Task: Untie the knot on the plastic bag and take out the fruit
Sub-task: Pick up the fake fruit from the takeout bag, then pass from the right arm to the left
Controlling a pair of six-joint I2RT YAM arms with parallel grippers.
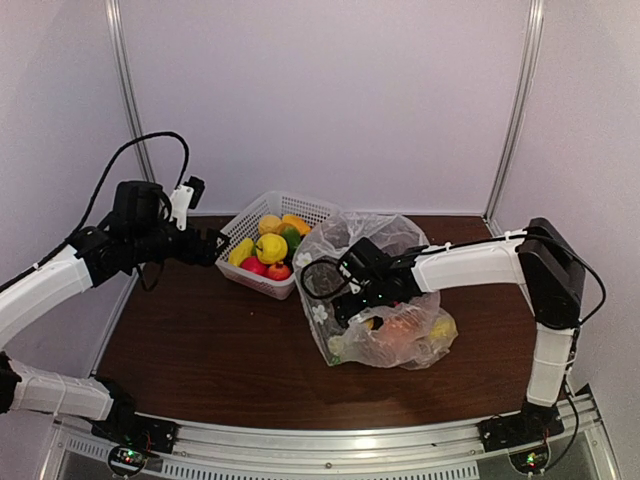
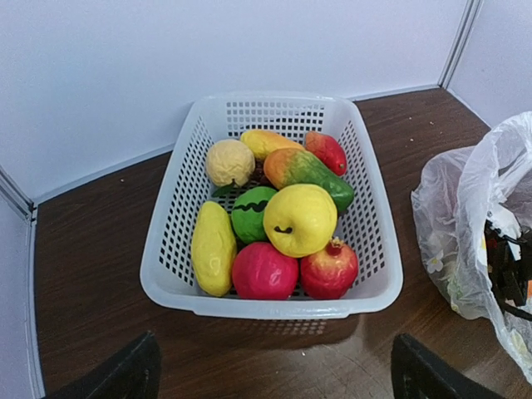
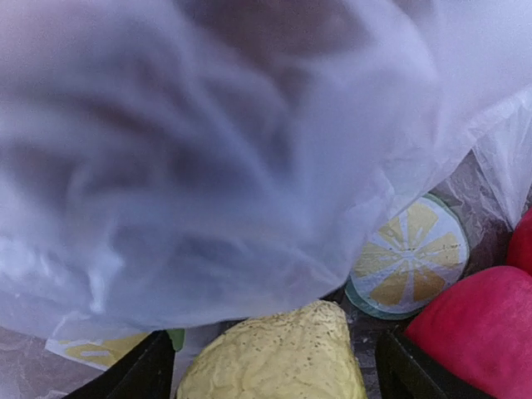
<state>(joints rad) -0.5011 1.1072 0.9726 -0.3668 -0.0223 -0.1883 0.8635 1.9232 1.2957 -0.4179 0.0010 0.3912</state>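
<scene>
My right claw (image 3: 274, 353) is down inside the bag (image 1: 400, 235). Its jaws are spread wide either side of a bumpy yellow fruit (image 3: 266, 370), and as far as I can see they are not pinching it. A red fruit (image 3: 478, 320) lies just to its right. Bag film blurs most of that wrist view. The bag sits on the worktop (image 1: 210, 350), just right of the white basket (image 2: 274, 309), which holds other fruit (image 2: 299, 218). My left claw (image 2: 276, 357) hangs open before the basket, holding nothing.
</scene>
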